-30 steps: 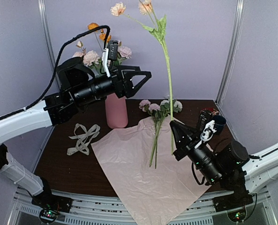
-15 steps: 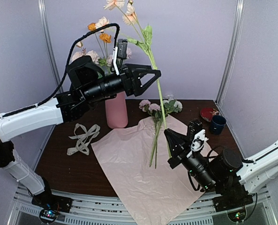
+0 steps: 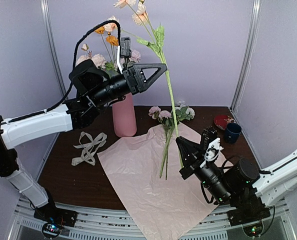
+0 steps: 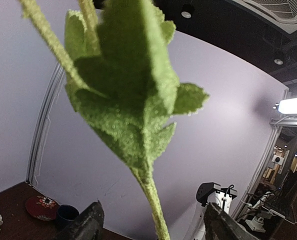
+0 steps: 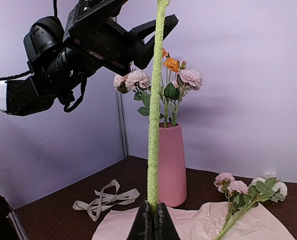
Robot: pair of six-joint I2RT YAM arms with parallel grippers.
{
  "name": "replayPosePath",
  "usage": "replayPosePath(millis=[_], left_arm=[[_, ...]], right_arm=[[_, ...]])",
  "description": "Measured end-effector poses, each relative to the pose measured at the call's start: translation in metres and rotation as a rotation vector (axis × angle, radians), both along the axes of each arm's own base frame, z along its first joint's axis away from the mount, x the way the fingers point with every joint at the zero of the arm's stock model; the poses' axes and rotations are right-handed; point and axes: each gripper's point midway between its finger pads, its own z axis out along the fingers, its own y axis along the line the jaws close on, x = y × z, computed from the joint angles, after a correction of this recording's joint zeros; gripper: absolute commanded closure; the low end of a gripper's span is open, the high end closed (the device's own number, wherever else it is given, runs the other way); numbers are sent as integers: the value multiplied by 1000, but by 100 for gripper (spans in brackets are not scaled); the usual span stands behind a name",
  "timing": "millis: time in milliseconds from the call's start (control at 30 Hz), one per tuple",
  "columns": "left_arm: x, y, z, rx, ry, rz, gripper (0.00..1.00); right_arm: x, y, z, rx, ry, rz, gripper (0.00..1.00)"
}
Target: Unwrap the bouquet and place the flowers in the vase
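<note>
Currently, step: as I read it, a hand-over of one flower between arms, partway through filling the vase. The unwrapping looks done.
Held stem: one long green stem (image 3: 171,102) stands nearly upright above the desk (image 3: 65,175), with its blooms at the top of the overhead view and a leaf (image 4: 133,100) just above the left arm's reach.
Right fingers (image 5: 153,222): pinched shut on the foot of the stem, well above the pink paper (image 3: 148,190).
Left fingers (image 4: 88,225): wide apart and high up, straddling the stem below the leaf. The wrist view shows the stem running between them and touching neither.
Vase (image 3: 124,117): upright at the back left of the desk, under the left arm, with several blooms already in it.
Loose flowers (image 3: 168,117): a small bunch lies on the back edge of the paper, right of the vase and apart from it.
Ribbon (image 3: 88,147): untied, on the desk left of the paper.
Next move calls for: the left fingers to close squarely on the stem before the right ones let go. Then the stem has to rise until its foot clears the vase mouth, and come down straight.
Watch: the stem looks long and whippy, so I expect sway when it is gripped that high. The blooms crowding the mouth leave little room.
</note>
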Motion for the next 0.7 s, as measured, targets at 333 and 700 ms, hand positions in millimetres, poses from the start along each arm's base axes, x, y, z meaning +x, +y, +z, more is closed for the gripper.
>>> replayPosePath(millis=[333,700], left_arm=[[-1,-3,-3,-5,22,-33,58],[-1,-7,-8,6,30,-45,97]], right_arm=[[-2,1,0,-1,1,6,100],[-2,4,-5,-20,2,7,100]])
